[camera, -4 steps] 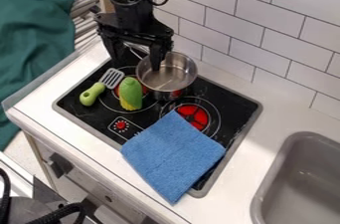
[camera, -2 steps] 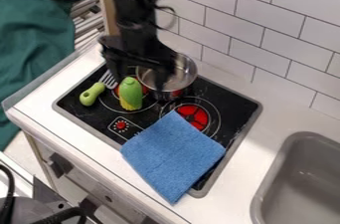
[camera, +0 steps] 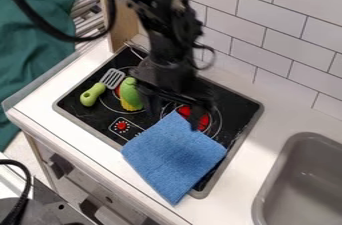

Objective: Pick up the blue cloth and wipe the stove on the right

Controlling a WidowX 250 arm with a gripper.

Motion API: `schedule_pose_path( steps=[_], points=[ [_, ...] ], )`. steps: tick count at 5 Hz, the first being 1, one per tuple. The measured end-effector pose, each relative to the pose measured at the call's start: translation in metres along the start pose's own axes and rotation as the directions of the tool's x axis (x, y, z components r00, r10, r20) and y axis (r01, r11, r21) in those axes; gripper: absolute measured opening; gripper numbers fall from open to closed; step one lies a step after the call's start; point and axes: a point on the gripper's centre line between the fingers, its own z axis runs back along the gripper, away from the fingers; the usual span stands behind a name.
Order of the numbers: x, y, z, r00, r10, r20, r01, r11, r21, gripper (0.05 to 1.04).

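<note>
In the camera view, the end effector [camera: 175, 117] hangs over the middle of the stove [camera: 93, 116], spread wide. The blue cloth [camera: 174, 159] lies across the stove's near right part and past its near rim onto the surface [camera: 277, 109]. A spatula [camera: 92, 94] and a green-and-yellow toy [camera: 131, 94] are on the stove's left part; right of the stove is a sink [camera: 304, 189].

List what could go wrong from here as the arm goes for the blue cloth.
The blue cloth lies nearly flat, so the open gripper might slide over it without catching any fabric. The green object stands close beside the gripper and could get knocked over. Fingers coming down too far might scrape the stovetop.
</note>
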Motion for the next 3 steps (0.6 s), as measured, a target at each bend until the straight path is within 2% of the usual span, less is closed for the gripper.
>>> schedule_pose_path(
  steps=[2, 3],
  points=[
    [-0.01, 0.0, -0.056, 0.986, -0.033, -0.163, 0.03, 0.999, -0.022, 1.001],
    [-0.011, 0.012, -0.067, 0.976, -0.021, -0.217, 0.02, 1.0, -0.006, 0.999]
  ],
)
